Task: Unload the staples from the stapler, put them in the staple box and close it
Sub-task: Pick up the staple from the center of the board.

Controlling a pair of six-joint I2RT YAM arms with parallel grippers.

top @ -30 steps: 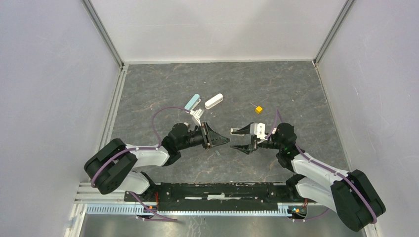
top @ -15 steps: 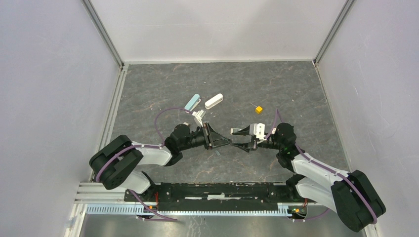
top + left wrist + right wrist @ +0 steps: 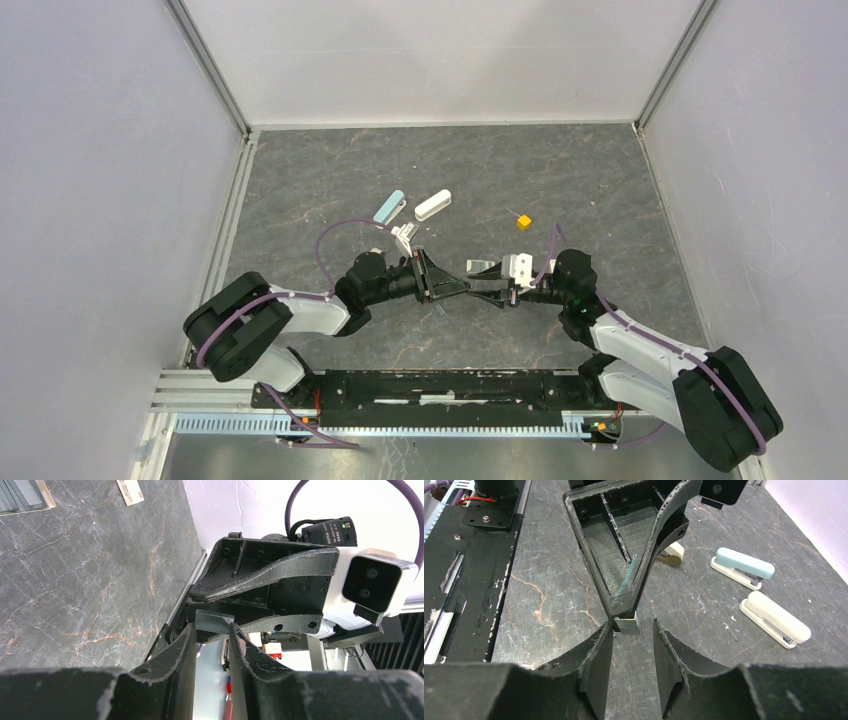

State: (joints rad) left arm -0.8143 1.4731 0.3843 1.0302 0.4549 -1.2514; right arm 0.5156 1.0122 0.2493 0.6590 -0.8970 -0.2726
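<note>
The staples are a short silvery strip pinched crosswise in the tips of my left gripper, which is shut on them above the table's middle. My right gripper faces it tip to tip, with the staples between its fingers. The strip touches one right finger and a gap shows at the other, so that gripper is open. From above, the left gripper and right gripper meet. A teal stapler and a white stapler lie closed farther back.
A small yellow cube sits behind the right arm. In the right wrist view the teal stapler and white stapler lie to the right of the grippers. Metal rails edge the table on the left.
The right gripper has stayed at the left gripper's tips and its jaws have narrowed around the staples. The left gripper edged right, still holding the strip.
</note>
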